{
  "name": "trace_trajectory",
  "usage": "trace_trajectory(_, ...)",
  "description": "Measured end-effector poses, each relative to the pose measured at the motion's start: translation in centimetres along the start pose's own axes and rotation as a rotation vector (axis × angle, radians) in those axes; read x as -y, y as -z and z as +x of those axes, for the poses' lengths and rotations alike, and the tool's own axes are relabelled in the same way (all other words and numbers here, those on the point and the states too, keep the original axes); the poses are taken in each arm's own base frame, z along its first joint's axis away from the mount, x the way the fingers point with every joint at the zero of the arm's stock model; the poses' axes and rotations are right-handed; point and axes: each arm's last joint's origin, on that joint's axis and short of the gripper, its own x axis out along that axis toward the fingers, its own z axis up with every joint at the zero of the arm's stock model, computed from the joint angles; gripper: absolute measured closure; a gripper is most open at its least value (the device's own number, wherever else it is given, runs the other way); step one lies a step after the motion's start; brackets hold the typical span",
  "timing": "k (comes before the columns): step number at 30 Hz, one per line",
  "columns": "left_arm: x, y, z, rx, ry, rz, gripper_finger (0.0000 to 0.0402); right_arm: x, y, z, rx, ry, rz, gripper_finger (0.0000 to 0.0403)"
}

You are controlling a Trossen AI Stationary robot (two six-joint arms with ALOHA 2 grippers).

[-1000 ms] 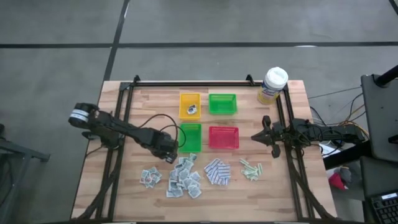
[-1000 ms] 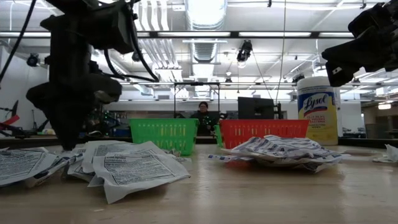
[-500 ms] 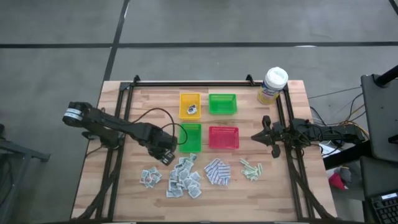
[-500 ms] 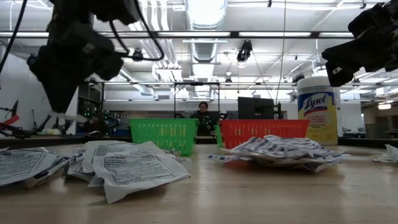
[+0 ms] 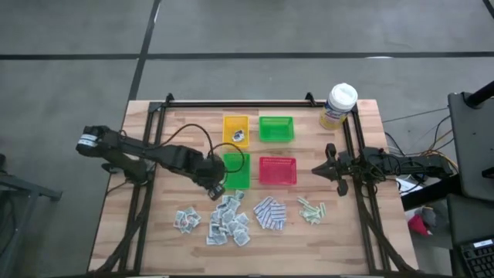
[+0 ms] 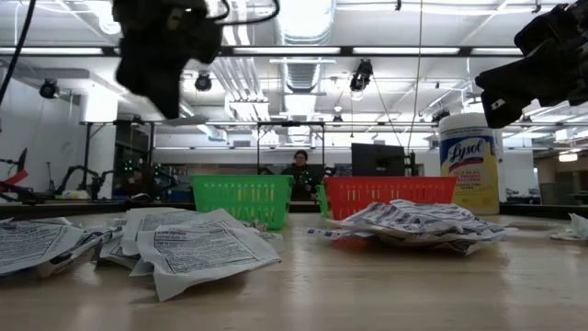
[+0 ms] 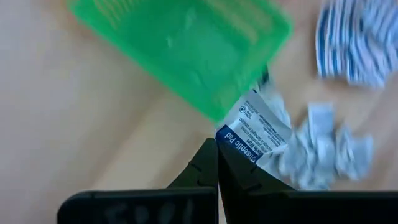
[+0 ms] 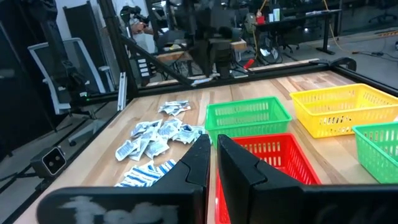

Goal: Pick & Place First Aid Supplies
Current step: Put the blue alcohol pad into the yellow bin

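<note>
My left gripper [image 5: 215, 188] hangs above the table between the near green tray [image 5: 236, 170] and the pile of white-grey sachets [image 5: 228, 220], shut on one sachet [image 7: 255, 124]. In the low view it is high at the upper left [image 6: 168, 97]. Blue-and-white pads [image 5: 269, 213] and pale green strips [image 5: 311, 209] lie flat on the wood to the right of the pile. A smaller group of sachets [image 5: 186, 220] lies left of it. My right gripper [image 5: 316, 171] waits shut at the table's right side, level, holding nothing. My left gripper pinches the sachet's blue-printed end [image 7: 229, 138] between its two fingertips. The fingers slant down from the table's left. The rest of the sachet sticks out past the fingertips, lifted clear of the table and the pile below.
A yellow tray [image 5: 236, 130] with a small item in it and a second green tray [image 5: 276, 128] stand at the back, a red tray [image 5: 278, 170] beside the near green one. A yellow canister with a white lid [image 5: 338, 106] stands at the far right corner.
My left gripper has risen from the sachet pile, staying shut, and has rolled about its own axis while edging toward the near green tray. The sachet it holds has been lifted clear of the pile, which stays where it was.
</note>
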Motion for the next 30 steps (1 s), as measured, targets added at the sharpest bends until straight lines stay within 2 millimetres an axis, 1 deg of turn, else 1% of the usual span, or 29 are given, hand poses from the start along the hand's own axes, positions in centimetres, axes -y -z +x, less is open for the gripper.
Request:
trace_trajectory(4, -0.5, -1.5, -0.8, 0.199, -0.146, 0.009, 0.0401, 0.0, 0.0, 0.0, 0.0, 0.0, 0.0, 0.0374)
trace_trajectory(8, -1.6, -3.2, -1.3, 0.38, -0.308, -0.06, 0.0401, 0.0, 0.0, 0.0, 0.0, 0.0, 0.0, 0.0374)
trace_trajectory(11, -2.9, -4.5, -1.4, 0.458, -0.366, -0.159, 0.0402, 0.0, 0.0, 0.0, 0.0, 0.0, 0.0, 0.0374)
trace_trajectory(14, -4.2, -6.1, -1.2, 0.505, -0.374, -0.253, 0.0402, 0.0, 0.0, 0.0, 0.0, 0.0, 0.0, 0.0374)
trace_trajectory(19, -6.4, -8.5, -0.3, 0.516, -0.341, -0.367, 0.0402, 0.0, 0.0, 0.0, 0.0, 0.0, 0.0, 0.0374)
trace_trajectory(25, -8.6, -11.1, 1.0, 0.455, -0.295, -0.46, 0.0402, 0.0, 0.0, 0.0, 0.0, 0.0, 0.0, 0.0374)
trace_trajectory(30, -9.9, -13.1, 2.1, 0.396, -0.257, -0.497, 0.0401, 0.0, 0.0, 0.0, 0.0, 0.0, 0.0, 0.0374)
